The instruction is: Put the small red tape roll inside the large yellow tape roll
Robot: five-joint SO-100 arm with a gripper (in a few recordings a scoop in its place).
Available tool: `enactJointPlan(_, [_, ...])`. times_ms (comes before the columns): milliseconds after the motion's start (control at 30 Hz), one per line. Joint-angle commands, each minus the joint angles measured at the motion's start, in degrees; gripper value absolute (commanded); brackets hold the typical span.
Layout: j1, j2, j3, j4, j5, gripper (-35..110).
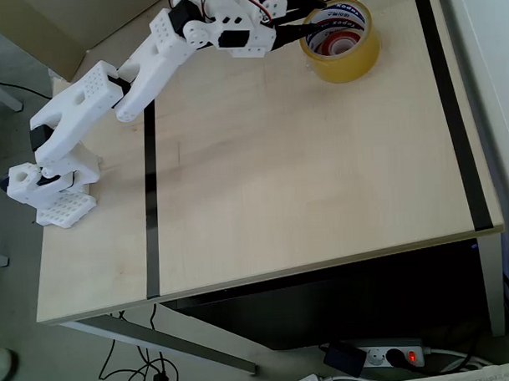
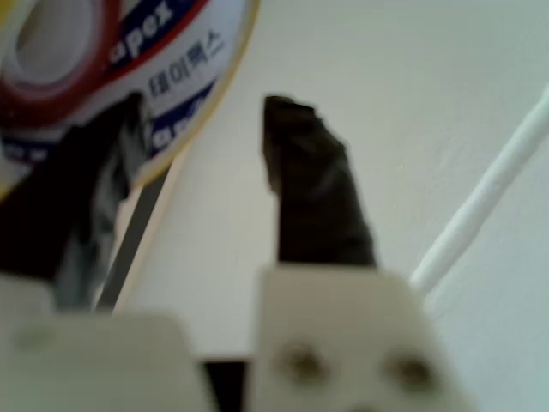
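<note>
The small red tape roll [image 1: 341,44] lies inside the large yellow tape roll [image 1: 340,40], which stands flat on the desk [image 1: 304,180] near its far right corner in the overhead view. In the wrist view, the red roll [image 2: 51,73] shows as a red ring with a pale core, enclosed by the yellow roll's white printed core [image 2: 184,69].

Jaws: the gripper [image 2: 202,137] is spread apart and grips nothing. One dark finger [image 2: 313,193] shows beside the yellow ring in the wrist view, against the pale wall beyond the desk; the other finger [image 2: 94,197] sits at the ring's wall, and whether it touches cannot be determined because of blur. In the overhead view, the gripper [image 1: 303,17] is at the left rim of the yellow roll.

Judged status: placement appears complete; the step in hand is the withdrawal.

Recommended procedure:
1. Keep the jaws parted. Closing now risks pinching the yellow wall.
2. Lift straight up first, until both fingertips stand above the yellow rim.
3. Only then retract toward the arm base [image 1: 58,193]. A sideways pull before clearing the rim may drag or tip the yellow roll and shift the red one with it.
4. Move slowly; both rolls look light and likely to slide on the smooth desk.
</note>
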Motion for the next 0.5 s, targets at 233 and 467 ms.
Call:
enactJointPlan(233, [9.23,20.13,-7.03,26.98,-0.79,0])
enactJointPlan(467, [17.84,32.43,-2.2,40.34,1.23,0])
